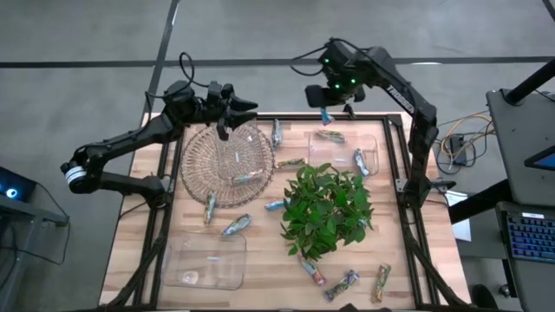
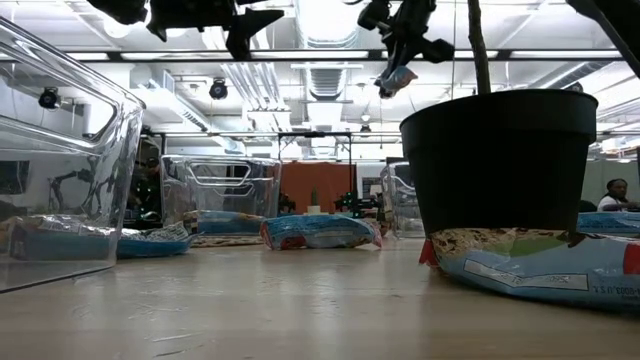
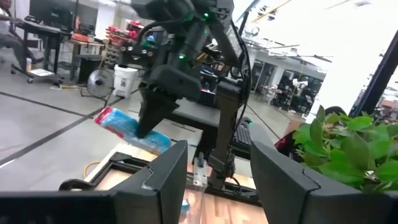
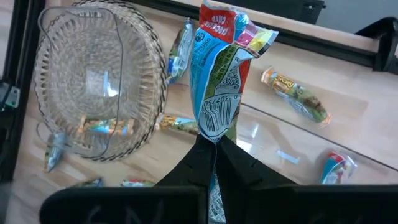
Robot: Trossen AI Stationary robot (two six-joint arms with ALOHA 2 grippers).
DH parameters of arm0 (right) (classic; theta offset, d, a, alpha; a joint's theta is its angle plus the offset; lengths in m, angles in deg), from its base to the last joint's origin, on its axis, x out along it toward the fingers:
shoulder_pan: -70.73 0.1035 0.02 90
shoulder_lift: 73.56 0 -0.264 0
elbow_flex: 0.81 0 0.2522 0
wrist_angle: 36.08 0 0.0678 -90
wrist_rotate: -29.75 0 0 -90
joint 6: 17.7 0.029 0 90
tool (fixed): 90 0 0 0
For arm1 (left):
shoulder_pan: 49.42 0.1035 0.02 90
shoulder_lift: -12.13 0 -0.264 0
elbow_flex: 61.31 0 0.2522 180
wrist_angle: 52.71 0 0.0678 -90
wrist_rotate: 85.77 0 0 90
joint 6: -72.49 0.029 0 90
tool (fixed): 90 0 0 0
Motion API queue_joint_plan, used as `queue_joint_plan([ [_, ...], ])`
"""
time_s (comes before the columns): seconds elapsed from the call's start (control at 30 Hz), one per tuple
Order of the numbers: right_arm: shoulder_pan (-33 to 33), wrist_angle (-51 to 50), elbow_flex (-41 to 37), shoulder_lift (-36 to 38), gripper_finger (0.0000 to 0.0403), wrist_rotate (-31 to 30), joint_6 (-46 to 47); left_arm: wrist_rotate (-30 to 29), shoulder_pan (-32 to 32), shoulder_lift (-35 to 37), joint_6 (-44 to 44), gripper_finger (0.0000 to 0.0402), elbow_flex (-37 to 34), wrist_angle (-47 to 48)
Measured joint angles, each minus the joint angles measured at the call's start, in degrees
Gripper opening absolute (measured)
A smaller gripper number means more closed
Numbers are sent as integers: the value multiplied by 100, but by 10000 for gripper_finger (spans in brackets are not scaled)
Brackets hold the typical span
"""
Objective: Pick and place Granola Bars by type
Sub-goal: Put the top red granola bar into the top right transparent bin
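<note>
1. Leftmost, grey concrete floor (image 1: pixel 78 52) around a pale wooden table (image 1: pixel 260 269), with a black frame along its edges.
2. Near the front-left corner, a clear plastic tray (image 1: pixel 206 260), seemingly holding only a small scrap.
3. Raised over the far-left part, left gripper (image 1: pixel 227 111), fingers spread apart and holding nothing, hanging above the wire basket (image 1: pixel 224 163).
4. Inside that basket, one tan-wrapped granola bar (image 1: pixel 246 178); two more bars just beside its near rim, another by its far-right rim.
5. Mid-table, a green leafy plant (image 1: pixel 326 208) in a black pot (image 2: pixel 510 160).
6. Above the far edge, right gripper (image 1: pixel 328 109), fingers pressed together on the end of a blue multicoloured bar (image 4: pixel 219 81), lifted clear of the table.
7. Beneath and beside it, a second clear tray (image 1: pixel 375 146) with one bar inside and another just behind its far edge.
8. Front right, three more bars on bare wood.
9. Beyond the table, an open workshop with ceiling lights, desks and equipment; far right, a keyboard (image 1: pixel 529 236).
</note>
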State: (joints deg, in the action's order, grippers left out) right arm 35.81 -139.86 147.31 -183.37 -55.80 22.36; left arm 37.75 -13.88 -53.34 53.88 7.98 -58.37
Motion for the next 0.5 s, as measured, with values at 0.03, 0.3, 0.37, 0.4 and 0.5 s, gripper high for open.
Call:
queue_joint_plan([
  [0.03, 4, 0, -27, 27, 8, -8, -55, -7, 1, 2, -60, 158, 0, -4],
  [0.3, -39, 1, -929, 674, 8, 136, -56, -496, -2, 4, -394, 158, 61, -2],
  [0.37, -72, 8, -1282, 967, 8, 166, -2, -626, 1, 4, -383, 158, 80, 0],
  [0.4, -83, 5, -1487, 1132, 8, 164, 27, -649, 1, 4, -384, 158, 89, -1],
  [0.5, -114, -2, -2206, 1679, 8, 129, 263, -648, 0, 4, -389, 158, 98, -3],
])
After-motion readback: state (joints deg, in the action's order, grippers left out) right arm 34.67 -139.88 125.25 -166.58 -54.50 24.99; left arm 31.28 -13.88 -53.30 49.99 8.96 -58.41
